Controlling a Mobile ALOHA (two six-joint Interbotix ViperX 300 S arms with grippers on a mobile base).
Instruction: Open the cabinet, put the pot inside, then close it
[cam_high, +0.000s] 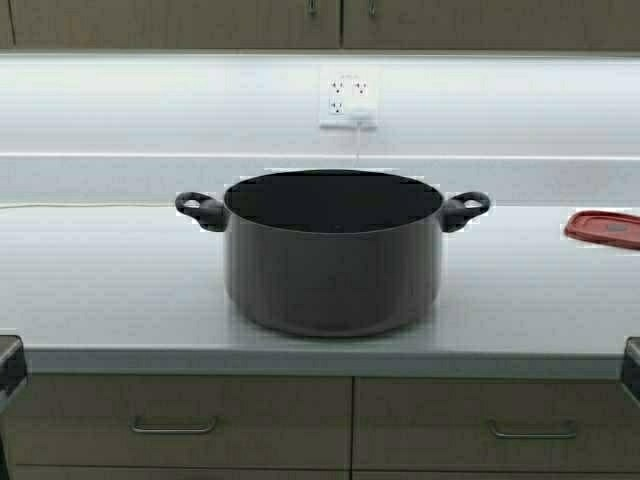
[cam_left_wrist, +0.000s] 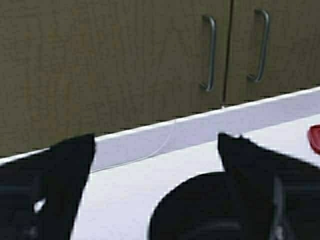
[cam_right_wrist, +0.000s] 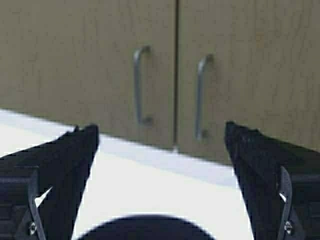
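while cabinet (cam_right_wrist: 175, 70) stays closed, pot (cam_high: 333, 250) sits.

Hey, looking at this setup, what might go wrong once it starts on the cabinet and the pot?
1. The cabinet doors are shut and their two handles sit close together, so a gripper might catch the wrong one.
2. The pot is wide, with small loop handles at opposite sides; an uneven two-arm lift may tip it.
3. A cord hangs from the wall outlet right behind the pot and might snag as it rises.
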